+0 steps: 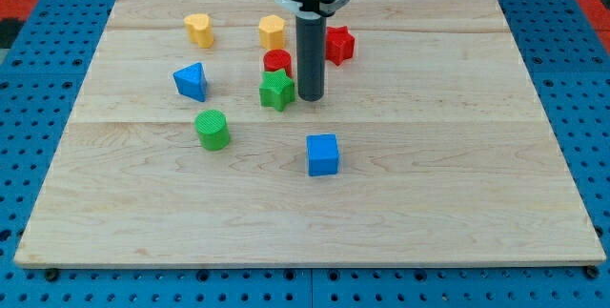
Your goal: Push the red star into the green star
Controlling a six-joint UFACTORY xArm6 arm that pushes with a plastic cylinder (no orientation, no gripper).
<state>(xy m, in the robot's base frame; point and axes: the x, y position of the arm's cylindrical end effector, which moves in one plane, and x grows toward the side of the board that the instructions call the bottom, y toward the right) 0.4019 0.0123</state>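
The wooden desk (pixel 477 203) lay on a blue pegboard surface (pixel 38 79), and it carried eight small blocks — no tray, bowl or other container stood anywhere on it, so every block sat straight on the wood.

Counted by colour, there were two of each. Two were red: the red star (pixel 340 44) toward the view's top, just right of the rod, and a red cylinder (pixel 277 61) left of the rod. Two were green: the green star (pixel 276 90), directly below the red cylinder and apparently touching it, and a green cylinder (pixel 213 129) farther toward the view's lower left. Two were yellow: a yellow heart-like block (pixel 199 29) at the upper left and a yellow hexagonal block (pixel 272 31) just above the red cylinder. Two were blue: a blue triangular block (pixel 191 81) at the left and a blue cube (pixel 323 154) standing alone toward the view's bottom.

The tool was a plain dark rod with nothing to clench or release, and it grasped nothing. My tip (pixel 312 97) rested on the desk just right of the green star, very close to it — whether they touched could not be told. The rod's shaft rose between the red cylinder and the red star.

The red star stood up and to the right of my tip, apart from the green star, with the rod between the two stars.
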